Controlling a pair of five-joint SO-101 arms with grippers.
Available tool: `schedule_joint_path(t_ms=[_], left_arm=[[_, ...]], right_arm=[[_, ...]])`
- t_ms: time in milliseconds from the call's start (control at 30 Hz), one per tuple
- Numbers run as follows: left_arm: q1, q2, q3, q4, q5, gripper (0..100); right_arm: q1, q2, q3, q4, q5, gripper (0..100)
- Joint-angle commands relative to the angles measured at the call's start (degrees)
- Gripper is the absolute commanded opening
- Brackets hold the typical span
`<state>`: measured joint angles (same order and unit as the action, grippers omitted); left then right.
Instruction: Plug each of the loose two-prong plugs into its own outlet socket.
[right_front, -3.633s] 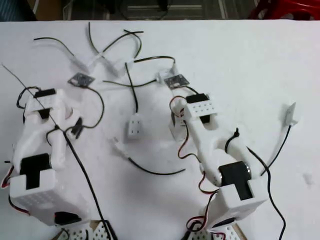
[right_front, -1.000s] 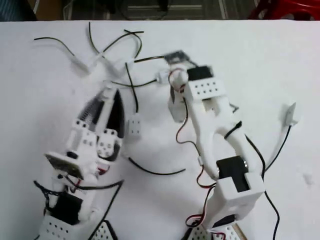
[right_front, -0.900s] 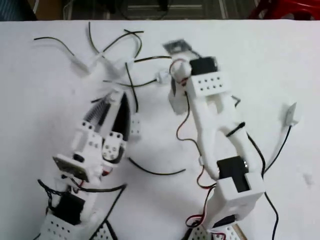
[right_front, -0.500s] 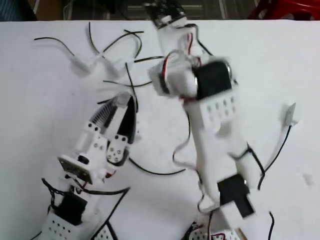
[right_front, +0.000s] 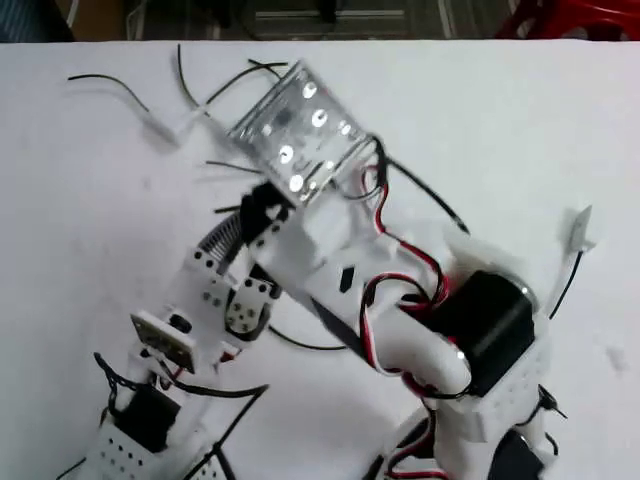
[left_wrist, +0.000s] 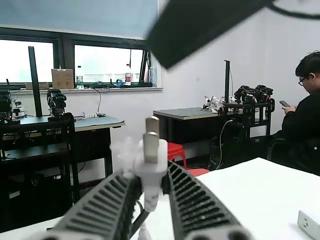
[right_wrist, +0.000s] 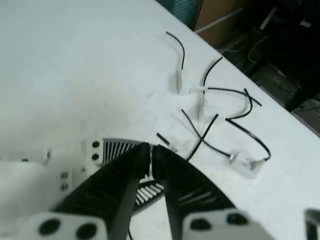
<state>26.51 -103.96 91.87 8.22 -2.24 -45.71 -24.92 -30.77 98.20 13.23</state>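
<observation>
Plug (left_wrist: 150, 167) in left jaws (prongs outward)

Got a white two-prong plug (left_wrist: 149, 159) pinched in my left pincer (left_wrist: 151, 175), prongs (left_wrist: 151, 134) sticking up past the tips.

This is a robotics lab. Beyond the white table (left_wrist: 260, 180), black tables (left_wrist: 65, 123) stand along a pale wall, carrying what look like small robot arms (left_wrist: 56, 100) and other gear on frames (left_wrist: 250, 95). Wide windows (left_wrist: 35, 60) run above them, with a cardboard box (left_wrist: 62, 78) and a bottle (left_wrist: 128, 79) on the sill. A red stool (left_wrist: 176, 150) sits under one table. Short loose cables (right_front: 230, 85) lie scattered on the white table.
</observation>
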Motion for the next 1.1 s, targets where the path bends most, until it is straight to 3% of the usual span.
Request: schedule_joint_path(t_ms=[0, 100, 333, 567, 667, 867, 1000, 1067], left_arm=[[0.6, -0.6, -0.6, -1.5, -0.8, 2], [0.6, -0.6, -0.7, -1.5, -0.7, 2], [0.6, -0.6, -0.5, -1.1, -0.8, 2], [0.6, -0.6, -0.4, -1.1, -0.8, 2], [0.6, -0.6, -0.4, -1.1, -0.8, 2], [0.6, -0.6, -0.4, -1.1, -0.8, 2], [0.6, -0.6, 0.2, -1.3, -0.8, 2], [0.6, -0.6, 1.0, -1.5, -0.8, 2]], right_arm=[[-0.6, -5.5, 8.3, -0.1, 4.9, 1.8], [0.6, -9.1, 17.6, -5.3, 8.6, 1.8], [10.5, -12.7, 30.2, -23.2, 20.5, 1.8], [16.7, -14.5, 31.6, -26.2, 22.6, 1.8], [11.6, -17.6, 28.2, -22.5, 22.5, 1.8], [-5.8, -19.9, 24.5, -17.6, 22.4, 1.8], [-6.5, -18.0, 28.7, -20.6, 22.5, 1.8], [-3.6, -16.6, 30.7, -22.0, 22.8, 1.8]])
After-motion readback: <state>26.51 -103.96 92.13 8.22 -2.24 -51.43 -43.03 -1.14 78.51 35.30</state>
